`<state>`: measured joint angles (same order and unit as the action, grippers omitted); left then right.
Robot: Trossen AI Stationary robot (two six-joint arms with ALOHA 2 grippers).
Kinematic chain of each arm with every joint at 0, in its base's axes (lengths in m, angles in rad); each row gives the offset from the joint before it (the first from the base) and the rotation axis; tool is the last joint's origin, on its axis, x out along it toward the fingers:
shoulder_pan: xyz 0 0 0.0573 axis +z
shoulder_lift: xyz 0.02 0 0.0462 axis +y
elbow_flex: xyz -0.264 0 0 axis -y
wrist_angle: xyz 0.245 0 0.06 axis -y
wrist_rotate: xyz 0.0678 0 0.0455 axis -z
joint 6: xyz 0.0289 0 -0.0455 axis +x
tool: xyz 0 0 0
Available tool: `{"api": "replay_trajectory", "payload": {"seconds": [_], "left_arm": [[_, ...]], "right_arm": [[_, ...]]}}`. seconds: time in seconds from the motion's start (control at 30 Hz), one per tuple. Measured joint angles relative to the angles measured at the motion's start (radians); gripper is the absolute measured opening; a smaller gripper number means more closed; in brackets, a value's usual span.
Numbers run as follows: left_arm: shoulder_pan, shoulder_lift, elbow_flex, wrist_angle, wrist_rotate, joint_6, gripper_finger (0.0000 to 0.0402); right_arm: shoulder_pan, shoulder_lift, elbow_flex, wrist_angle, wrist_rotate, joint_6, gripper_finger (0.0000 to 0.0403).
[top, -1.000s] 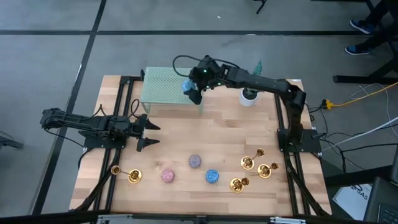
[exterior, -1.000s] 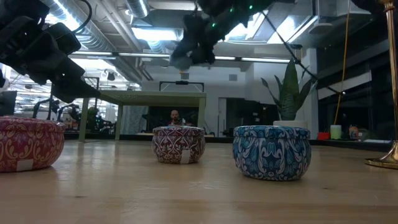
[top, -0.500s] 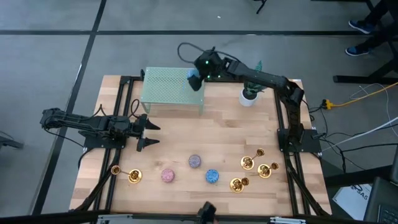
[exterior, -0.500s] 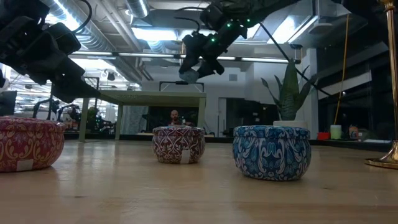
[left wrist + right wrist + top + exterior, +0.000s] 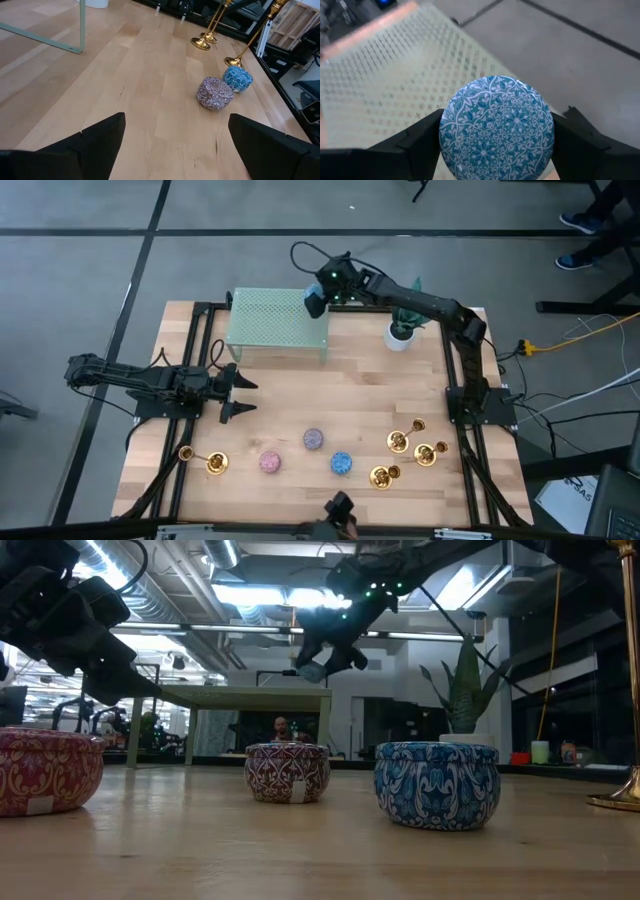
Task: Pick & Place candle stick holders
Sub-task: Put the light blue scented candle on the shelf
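Note:
Four gold candle stick holders lie on the wooden table: one at the near left [image 5: 205,461] and three at the near right [image 5: 400,441], [image 5: 431,452], [image 5: 383,475]. My right gripper [image 5: 315,302] is shut on a round blue patterned candle [image 5: 496,127] above the far right corner of the green mesh shelf [image 5: 275,323]. It also shows in the low view [image 5: 322,658]. My left gripper [image 5: 236,393] is open and empty over the table's left side, far from the holders; its wrist view [image 5: 175,145] looks across the table. My right gripper pinches the blue candle by its round side wall [image 5: 446,131] between its two fingers [image 5: 415,145], one on each side. The fingers come from above, slanting down. The candle's patterned top faces the wrist camera. It is lifted clear above the mesh shelf.
A pink candle [image 5: 270,462], a purple-grey candle [image 5: 314,439] and another blue candle [image 5: 342,463] sit in a row near the table's front. A small plant in a white pot [image 5: 399,333] stands at the far right, beside the shelf.
My right gripper has carried the blue candle toward the table's far edge and a little right, from above the right part of the shelf to above the shelf's far right corner. The candle stays held. My left arm has kept still.

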<state>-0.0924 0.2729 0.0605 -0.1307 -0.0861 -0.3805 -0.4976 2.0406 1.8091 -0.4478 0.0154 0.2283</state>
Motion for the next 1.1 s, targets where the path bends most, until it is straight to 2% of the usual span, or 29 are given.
{"api": "replay_trajectory", "payload": {"seconds": [0.3, 0.43, 0.57, 0.73, 0.97, 1.1], "left_arm": [[0.0, 0.0, 0.0, 0.0, 0.0, 0.0, 0.0353], [0.0, 0.0, 0.0, 0.0, 0.0, 0.0, 0.0354], [0.0, 0.0, 0.0, 0.0, 0.0, 0.0, 0.0353], [0.0, 0.0, 0.0, 0.0, 0.0, 0.0, 0.0354], [0.0, 0.0, 0.0, 0.0, 0.0, 0.0, 0.0353], [0.0, 0.0, 0.0, 0.0, 0.0, 0.0, 0.0354]], "right_arm": [[0.0, 0.055, -0.001, 0.002, 0.013, -0.001, 0.0303], [0.0, 0.055, -0.001, 0.008, 0.063, -0.031, 0.0322], [0.0, 0.055, -0.001, 0.017, 0.064, -0.053, 0.0343], [0.001, 0.055, -0.001, 0.015, 0.063, -0.053, 0.0349], [0.0, 0.055, -0.001, 0.042, -0.028, -0.053, 0.035], [0.007, 0.055, -0.001, 0.064, -0.042, -0.05, 0.0349]]}}
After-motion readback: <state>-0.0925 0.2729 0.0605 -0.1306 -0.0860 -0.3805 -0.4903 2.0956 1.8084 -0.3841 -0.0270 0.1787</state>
